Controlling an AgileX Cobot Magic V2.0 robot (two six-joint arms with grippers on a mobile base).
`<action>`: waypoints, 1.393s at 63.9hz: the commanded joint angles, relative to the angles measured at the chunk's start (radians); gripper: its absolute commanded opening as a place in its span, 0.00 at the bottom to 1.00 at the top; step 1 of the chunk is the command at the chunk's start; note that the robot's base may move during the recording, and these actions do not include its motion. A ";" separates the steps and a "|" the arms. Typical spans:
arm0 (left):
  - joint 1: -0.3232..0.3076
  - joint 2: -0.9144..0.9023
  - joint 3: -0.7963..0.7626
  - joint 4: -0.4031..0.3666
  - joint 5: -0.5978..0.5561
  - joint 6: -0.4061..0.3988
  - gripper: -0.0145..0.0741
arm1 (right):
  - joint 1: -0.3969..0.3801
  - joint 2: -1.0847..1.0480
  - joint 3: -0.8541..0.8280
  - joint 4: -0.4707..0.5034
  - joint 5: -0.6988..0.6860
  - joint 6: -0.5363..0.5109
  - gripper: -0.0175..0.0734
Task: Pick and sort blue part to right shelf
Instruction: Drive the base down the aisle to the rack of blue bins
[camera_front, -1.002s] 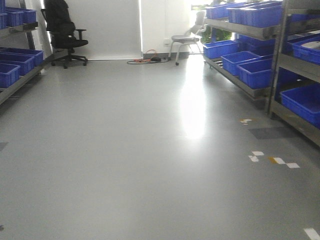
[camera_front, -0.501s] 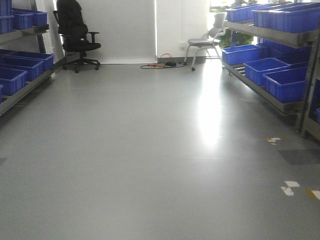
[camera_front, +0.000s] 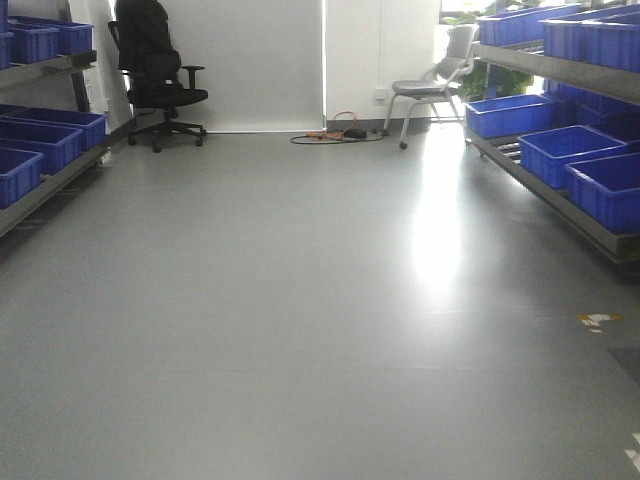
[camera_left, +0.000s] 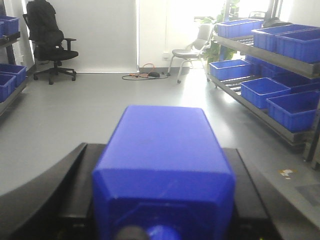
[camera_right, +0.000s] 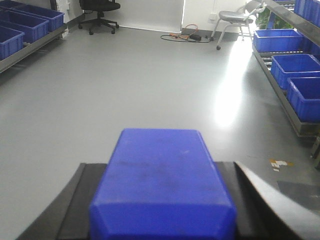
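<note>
My left gripper (camera_left: 160, 150) is shut on a blue block-shaped part (camera_left: 162, 170) that fills the space between its black fingers (camera_left: 75, 180). My right gripper (camera_right: 160, 165) is shut on a second blue part (camera_right: 160, 190) in the same way, between its black fingers (camera_right: 80, 200). Both are held above the grey floor. The right shelf (camera_front: 560, 205) with several blue bins (camera_front: 610, 185) runs along the right wall; it also shows in the left wrist view (camera_left: 260, 107) and the right wrist view (camera_right: 285, 100). Neither gripper shows in the front view.
A left shelf (camera_front: 50, 180) holds blue bins (camera_front: 45, 140). A black office chair (camera_front: 155, 70), a grey chair (camera_front: 430, 85) and floor cables (camera_front: 340, 133) stand by the far wall. Tape marks (camera_front: 597, 320) lie on the floor at the right.
The front view has swung left and moved forward: the right shelf, chairs and floor marks have shifted rightward in the frame, and more of the left shelf shows.
</note>
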 joint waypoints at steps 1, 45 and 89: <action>-0.001 0.014 -0.029 -0.015 -0.084 0.001 0.62 | -0.004 0.007 -0.032 -0.008 -0.093 -0.005 0.65; -0.001 0.014 -0.029 -0.015 -0.084 0.001 0.62 | -0.004 0.007 -0.032 -0.008 -0.093 -0.005 0.65; -0.001 0.014 -0.029 -0.015 -0.084 0.001 0.62 | -0.004 0.007 -0.032 -0.008 -0.093 -0.005 0.65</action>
